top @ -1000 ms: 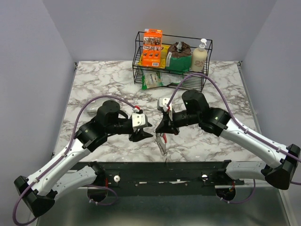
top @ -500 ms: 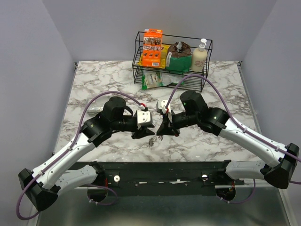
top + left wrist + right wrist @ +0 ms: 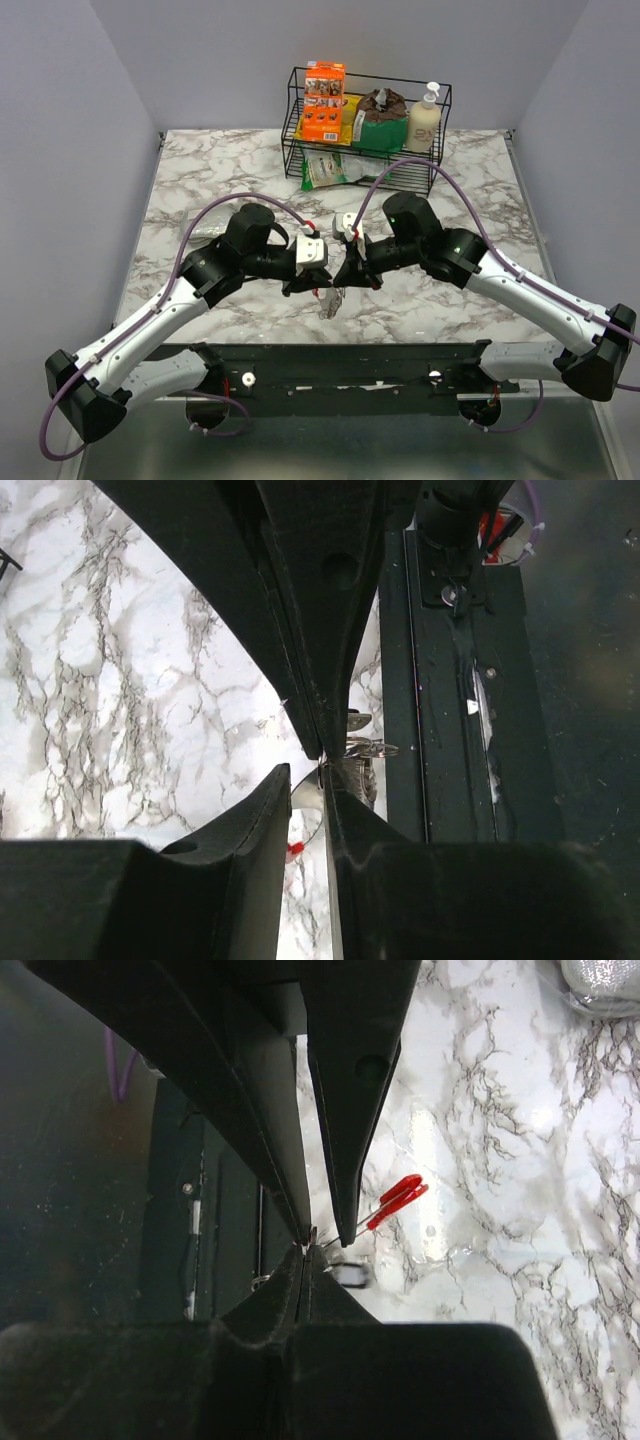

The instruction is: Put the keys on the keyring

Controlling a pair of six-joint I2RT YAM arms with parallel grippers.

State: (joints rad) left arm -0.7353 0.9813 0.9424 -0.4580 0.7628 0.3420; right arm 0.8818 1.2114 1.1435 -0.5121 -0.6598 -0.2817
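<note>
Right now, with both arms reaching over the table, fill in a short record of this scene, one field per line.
left end effector: jaws nearly together at the keys; grip unclear
right end effector: shut on the keys
keys: hanging below both end effectors
basket: at the back, holding a box, a bag and a bottle

This looks like a robotics lab, a small test cell. The left arm (image 3: pixel 150 320) and the right arm (image 3: pixel 530 290) are bolted to a black rail (image 3: pixel 350 365) at the edge of a marble-pattern table (image 3: pixel 200 170). Plain grey walls (image 3: pixel 60 150) close it on three sides. A wire basket (image 3: pixel 300 130) holds grocery packs and a soap bottle (image 3: pixel 424 120).
</note>
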